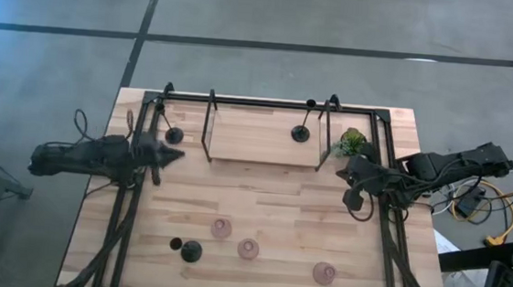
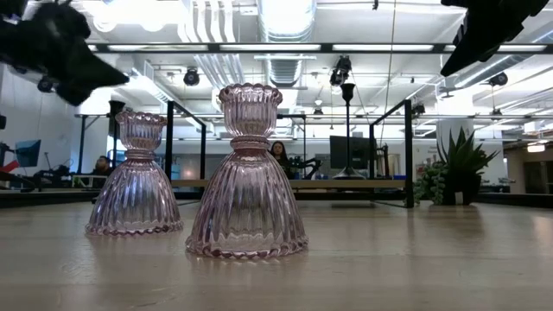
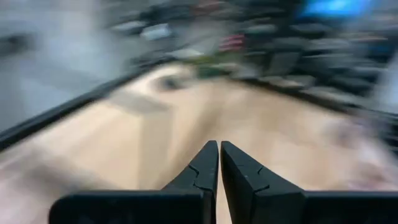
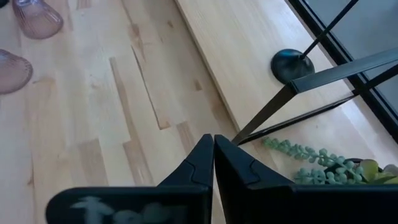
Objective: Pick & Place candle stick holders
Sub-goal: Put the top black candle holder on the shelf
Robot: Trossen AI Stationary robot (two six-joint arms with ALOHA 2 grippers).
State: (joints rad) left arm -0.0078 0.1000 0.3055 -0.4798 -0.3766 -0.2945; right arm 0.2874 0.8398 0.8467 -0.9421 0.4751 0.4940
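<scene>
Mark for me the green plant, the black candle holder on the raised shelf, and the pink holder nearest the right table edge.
green plant (image 1: 352,141), high view, its leaves
black candle holder (image 1: 301,133), high view, its round base
pink holder (image 1: 323,273), high view, its top

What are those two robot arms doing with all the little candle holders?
Right now neither arm is holding anything. The left gripper and the right gripper both have their jaws shut and empty, up above the wooden table. Three pink glass candle holders sit at the table's front part, with a black one nearby. Another black candle holder already stands on the raised shelf at the back, beside a small green plant.
</scene>
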